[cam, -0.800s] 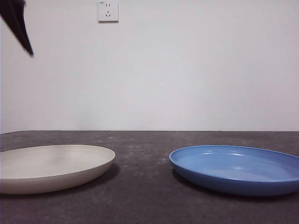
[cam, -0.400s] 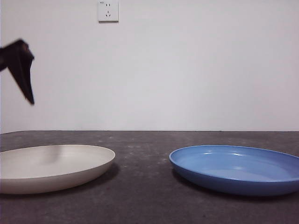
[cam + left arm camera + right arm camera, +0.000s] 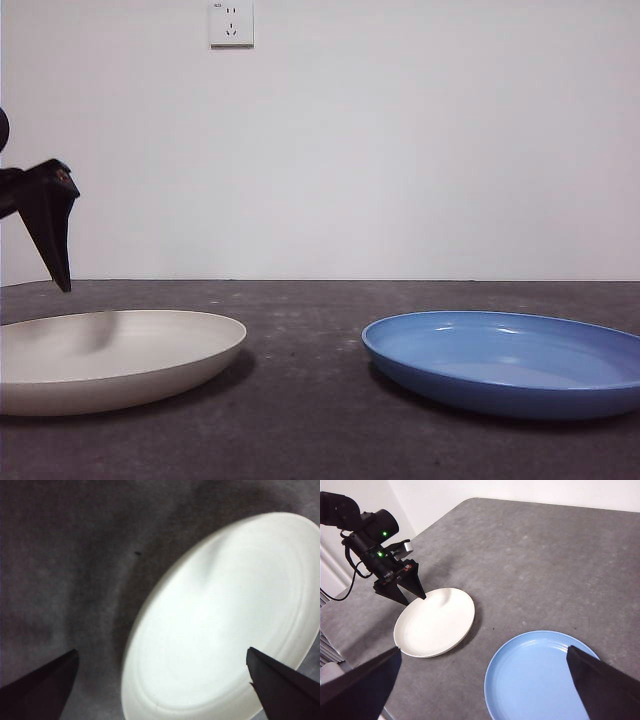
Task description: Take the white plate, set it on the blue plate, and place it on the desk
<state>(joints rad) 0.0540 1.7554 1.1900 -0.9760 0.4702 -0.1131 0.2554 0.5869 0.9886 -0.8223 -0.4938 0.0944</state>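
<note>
At the far left edge of the front view the left gripper (image 3: pixel 55 255) hangs in the air just above the far-left part of the white plate (image 3: pixel 120 355), its dark tips pointing down and not touching anything; in its own wrist view the jaws stand spread wide with the white plate (image 3: pixel 225 625) filling the space between them, and the right wrist view shows the same gripper (image 3: pixel 405 587) poised over the plate's far rim. The white plate lies flat on the desk (image 3: pixel 310 400) in the lower left of the front view, empty and well apart from the blue plate (image 3: pixel 510 360), which sits flat in the lower right. The right gripper (image 3: pixel 480 690) waits high above the table, jaws spread, holding nothing, the blue plate (image 3: pixel 535 675) below it. The white plate looks rigid, matte and fairly light, so it should not flex, but being so shallow it offers only its thin rim to pinch; a hold on the edge nearest the left gripper seems the sensible one, one jaw inside and one under the lip. Held off-centre like that it will probably want to tip, and it may be brittle if dropped onto the glossy, likely slippery blue plate.
</note>
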